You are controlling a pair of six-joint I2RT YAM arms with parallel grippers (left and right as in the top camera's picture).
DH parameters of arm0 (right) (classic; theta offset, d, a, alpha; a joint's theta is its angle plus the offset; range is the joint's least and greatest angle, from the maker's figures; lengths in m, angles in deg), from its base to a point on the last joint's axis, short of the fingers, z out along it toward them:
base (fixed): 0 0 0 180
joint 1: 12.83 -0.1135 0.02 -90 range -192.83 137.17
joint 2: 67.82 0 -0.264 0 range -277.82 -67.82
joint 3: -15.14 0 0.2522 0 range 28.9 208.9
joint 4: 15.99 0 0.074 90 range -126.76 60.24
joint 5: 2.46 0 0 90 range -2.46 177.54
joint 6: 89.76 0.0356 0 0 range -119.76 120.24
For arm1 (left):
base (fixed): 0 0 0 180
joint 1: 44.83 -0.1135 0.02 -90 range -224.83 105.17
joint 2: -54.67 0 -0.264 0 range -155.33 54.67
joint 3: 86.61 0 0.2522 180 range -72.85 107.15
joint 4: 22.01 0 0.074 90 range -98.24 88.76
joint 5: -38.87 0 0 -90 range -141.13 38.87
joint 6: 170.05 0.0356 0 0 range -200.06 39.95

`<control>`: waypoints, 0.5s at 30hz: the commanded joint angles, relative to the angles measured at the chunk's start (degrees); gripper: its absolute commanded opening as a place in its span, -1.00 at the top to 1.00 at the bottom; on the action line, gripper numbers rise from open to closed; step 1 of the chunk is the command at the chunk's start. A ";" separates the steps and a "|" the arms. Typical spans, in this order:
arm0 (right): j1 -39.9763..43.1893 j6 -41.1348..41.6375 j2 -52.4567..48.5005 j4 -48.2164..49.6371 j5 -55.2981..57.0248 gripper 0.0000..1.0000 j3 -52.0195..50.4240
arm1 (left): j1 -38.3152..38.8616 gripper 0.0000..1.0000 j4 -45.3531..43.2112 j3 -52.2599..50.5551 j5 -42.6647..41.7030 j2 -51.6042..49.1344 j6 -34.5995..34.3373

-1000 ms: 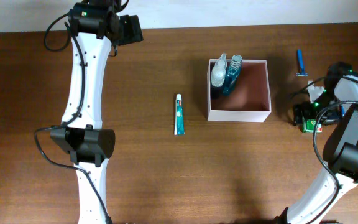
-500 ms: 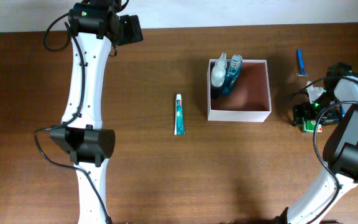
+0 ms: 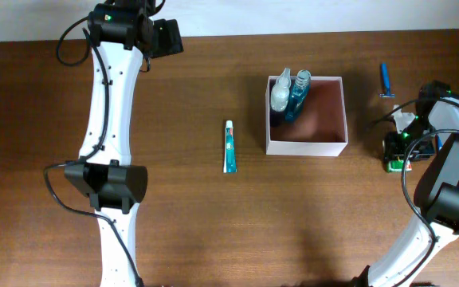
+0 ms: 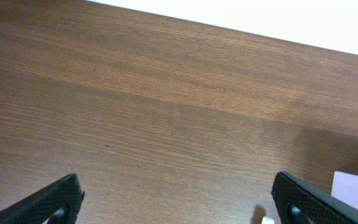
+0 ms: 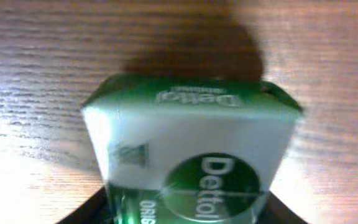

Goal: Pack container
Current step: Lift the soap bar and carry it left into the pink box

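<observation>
The container [image 3: 305, 148] is set on the table. Just to its right, the right gripper [image 3: 399, 148] is positioned over a green-and-white packet [image 5: 191, 149]; whether the packet is clamped cannot be determined. Well to the container's left, the left gripper [image 4: 176, 193] is held wide open, empty.

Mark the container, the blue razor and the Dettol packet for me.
container [image 3: 305, 148]: overhead view, on its white front wall.
blue razor [image 3: 384, 77]: overhead view, on the handle.
Dettol packet [image 5: 191, 134]: right wrist view, on its white front face.
</observation>
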 commanded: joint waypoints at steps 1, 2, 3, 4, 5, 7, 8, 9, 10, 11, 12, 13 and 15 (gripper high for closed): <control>0.26 0.24 -0.63 -1.29 0.20 0.17 1.18 | -0.31 -0.99 -0.15 -0.28 0.46 0.02 -0.55; 0.26 0.24 -0.63 -1.70 0.20 0.24 1.77 | -0.31 -0.99 -0.15 -0.28 0.46 0.02 -0.55; 0.26 0.26 -0.63 -2.08 0.20 0.26 2.23 | -0.31 -0.99 -0.15 -0.28 0.44 0.02 -0.55; 0.26 0.26 -0.63 -3.06 0.20 0.26 3.63 | -0.31 -0.99 -0.15 -0.28 0.46 0.02 -0.55; 0.26 0.28 -0.63 -3.76 0.20 0.26 4.50 | -0.31 -0.99 -0.15 -0.28 0.44 0.02 -0.55; 0.26 1.42 -0.63 -5.70 0.20 0.26 6.99 | -0.31 -0.99 -0.15 -0.28 0.46 0.02 -0.55; 0.26 2.29 -0.63 -6.64 0.17 0.26 8.31 | -0.31 -0.99 -0.15 -0.28 0.46 0.02 -0.55; 0.22 3.50 -0.63 -8.11 0.15 0.26 10.23 | -0.31 -0.99 -0.15 -0.28 0.44 0.02 -0.55; 0.13 4.46 -0.63 -9.49 0.09 0.26 12.11 | -0.31 -0.99 -0.17 -0.28 0.46 0.02 -0.55; -0.07 5.33 -0.63 -10.93 -0.48 0.26 14.21 | -0.31 -0.99 -0.15 -0.28 0.46 0.02 -0.55; -0.31 5.49 -0.63 -12.87 -2.19 0.26 16.87 | -0.31 -0.99 -0.15 -0.28 0.46 0.02 -0.55; -0.66 5.49 -0.63 -14.73 -4.42 0.25 19.45 | -0.31 -0.99 -0.15 -0.28 0.44 0.02 -0.55; -1.73 5.46 -0.63 -17.97 -8.68 0.23 24.52 | -0.31 -0.99 -0.15 -0.28 0.44 0.02 -0.55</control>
